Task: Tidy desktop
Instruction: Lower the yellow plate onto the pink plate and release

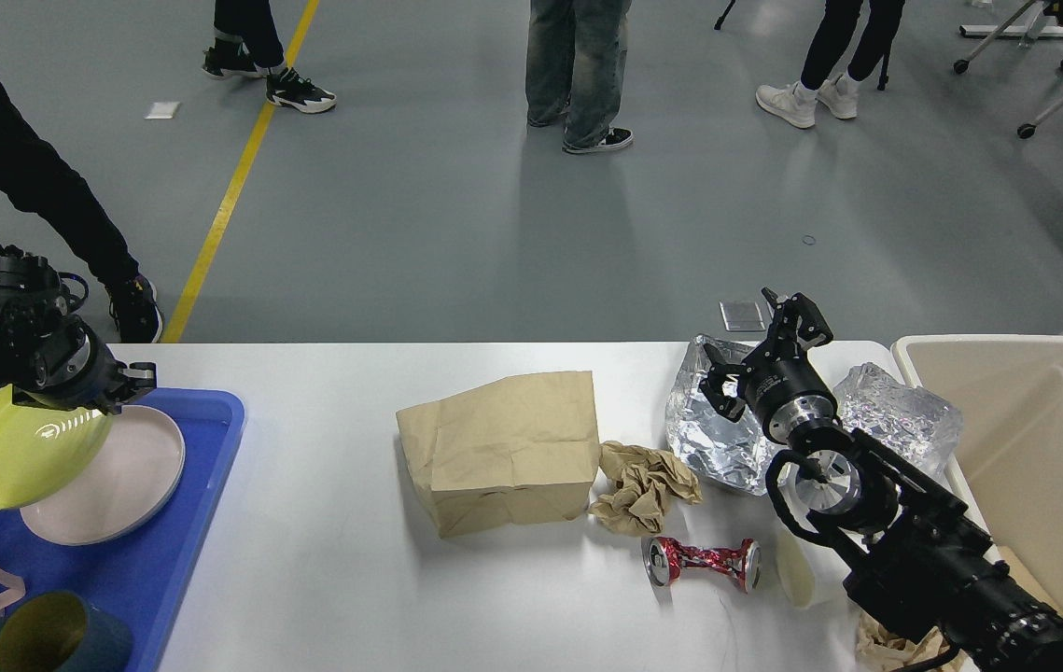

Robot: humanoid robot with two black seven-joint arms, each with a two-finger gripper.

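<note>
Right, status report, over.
Left gripper shut on green plate over blue tray. Right gripper open above foil. Desktop cluttered: paper bag, crushed can.

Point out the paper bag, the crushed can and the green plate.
Paper bag (503, 448): head view, middle of its front face.
Crushed can (704, 563): head view, its squeezed red waist.
Green plate (22, 453): head view, centre of its underside.

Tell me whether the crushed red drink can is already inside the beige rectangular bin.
No. The crushed red drink can lies on the white desktop, left of the beige rectangular bin, near the crumpled brown paper.
</note>
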